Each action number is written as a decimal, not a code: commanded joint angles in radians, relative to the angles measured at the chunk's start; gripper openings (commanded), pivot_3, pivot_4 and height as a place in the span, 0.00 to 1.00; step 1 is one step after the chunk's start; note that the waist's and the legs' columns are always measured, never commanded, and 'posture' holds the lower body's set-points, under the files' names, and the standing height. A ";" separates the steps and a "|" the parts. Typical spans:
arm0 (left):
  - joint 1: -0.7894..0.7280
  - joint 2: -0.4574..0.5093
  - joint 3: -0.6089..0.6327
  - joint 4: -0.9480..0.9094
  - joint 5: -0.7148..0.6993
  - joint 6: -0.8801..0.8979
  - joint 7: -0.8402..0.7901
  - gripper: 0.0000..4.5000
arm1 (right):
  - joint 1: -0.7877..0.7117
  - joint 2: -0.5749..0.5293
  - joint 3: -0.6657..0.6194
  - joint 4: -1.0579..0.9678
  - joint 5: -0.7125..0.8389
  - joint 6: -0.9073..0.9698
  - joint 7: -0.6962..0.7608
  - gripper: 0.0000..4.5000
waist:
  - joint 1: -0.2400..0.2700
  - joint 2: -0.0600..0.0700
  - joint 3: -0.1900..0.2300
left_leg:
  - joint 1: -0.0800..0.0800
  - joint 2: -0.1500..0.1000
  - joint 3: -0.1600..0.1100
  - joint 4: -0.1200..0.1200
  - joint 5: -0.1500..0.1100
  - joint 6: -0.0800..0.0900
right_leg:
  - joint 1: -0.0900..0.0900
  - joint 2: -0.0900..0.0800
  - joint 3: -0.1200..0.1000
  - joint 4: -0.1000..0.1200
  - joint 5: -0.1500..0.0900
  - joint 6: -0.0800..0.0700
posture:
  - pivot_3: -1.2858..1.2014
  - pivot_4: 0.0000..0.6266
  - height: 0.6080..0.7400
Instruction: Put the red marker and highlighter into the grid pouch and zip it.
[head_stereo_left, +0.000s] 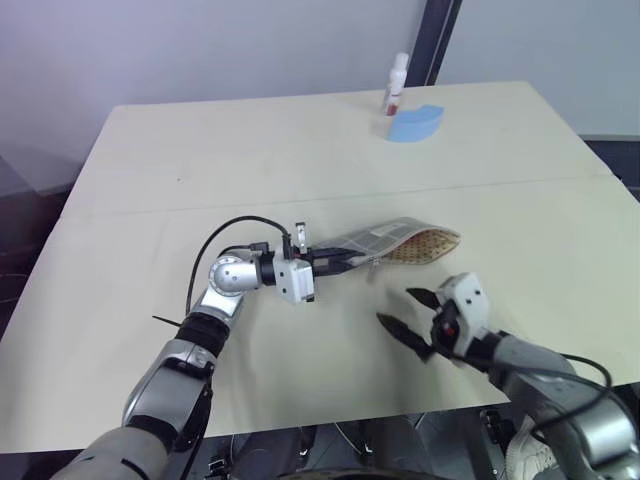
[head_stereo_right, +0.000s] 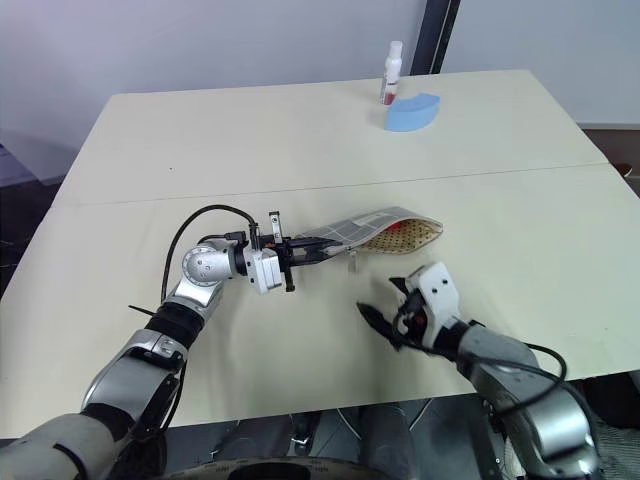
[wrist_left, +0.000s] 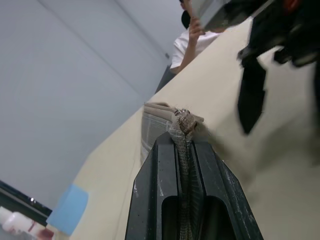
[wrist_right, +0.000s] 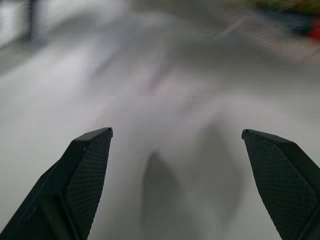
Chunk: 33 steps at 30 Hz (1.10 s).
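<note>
Left arm reaches in from 7 o'clock, forearm bent, wrist turned so the left gripper (head_stereo_left: 352, 262) points toward 3 o'clock, roughly level; fingers (wrist_left: 165, 185) clamped tight on fabric. Right arm enters from 5 o'clock; right gripper (head_stereo_left: 405, 310) points toward 10 o'clock, fingers (wrist_right: 82, 175) spread wide, holding nothing.

place: office or lab room | signs: plain beige table (head_stereo_left: 300, 150), bare grey wall (head_stereo_left: 200, 50)

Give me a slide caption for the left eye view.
Left hand pinches the grid pouch end, mouth open; right hand open beside it.
</note>
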 joint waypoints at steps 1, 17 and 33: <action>-0.040 -0.004 0.001 0.000 0.037 -0.022 0.057 0.00 | -0.061 0.037 0.013 0.045 -0.033 -0.050 -0.026 0.95 | 0.000 0.000 0.000 | 0.000 0.000 0.000 0.000 0.000 0.000 | 0.000 0.000 0.000 0.000 0.000 0.000 | 0.52 0.24 0.99; -0.051 0.018 -0.013 0.001 0.100 -0.023 0.163 0.00 | -0.077 0.049 0.012 0.047 0.061 -0.033 0.069 0.02 | -0.003 0.000 0.000 | 0.000 -0.001 -0.001 0.000 -0.001 0.000 | 0.000 0.000 -0.001 0.000 0.000 0.000 | 0.52 0.24 0.99; -0.020 0.124 0.020 0.031 -0.163 0.157 -0.046 0.17 | 0.072 -0.270 -0.299 0.324 -0.134 -0.255 0.141 0.00 | -0.003 0.001 0.000 | 0.000 0.000 -0.001 0.000 -0.001 0.001 | 0.000 0.000 -0.001 0.001 0.000 0.000 | 0.52 0.24 0.99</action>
